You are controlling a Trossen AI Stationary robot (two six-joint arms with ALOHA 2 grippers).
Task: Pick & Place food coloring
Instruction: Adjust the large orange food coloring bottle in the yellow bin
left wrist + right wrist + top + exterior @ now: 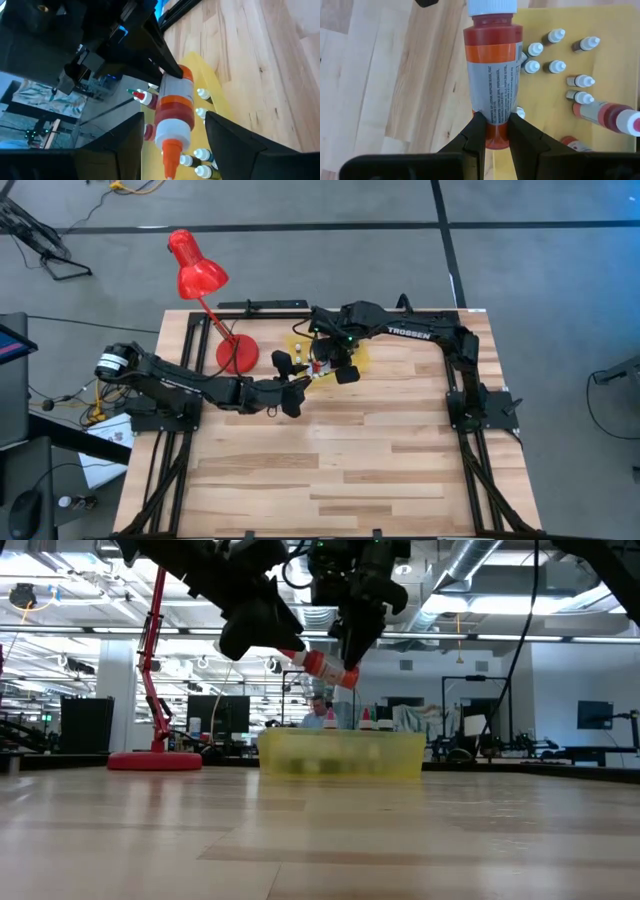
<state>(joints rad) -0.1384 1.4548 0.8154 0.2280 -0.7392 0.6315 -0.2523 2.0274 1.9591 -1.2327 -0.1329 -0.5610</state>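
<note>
Midair, held above the near edge of the yellow bin [335, 352]: one red bottle [492, 75] of food coloring, pinched by its base in the right hand [493, 131], tip slanted upward. Flanked by the left hand [172, 127], fingers spread wide on either side, not touching, likely set to take it over. Other small bottles [555, 55] in the bin, all upright. Bare counter [360, 460] open toward the front; red lamp [205, 290] close on the left arm's side.
</note>
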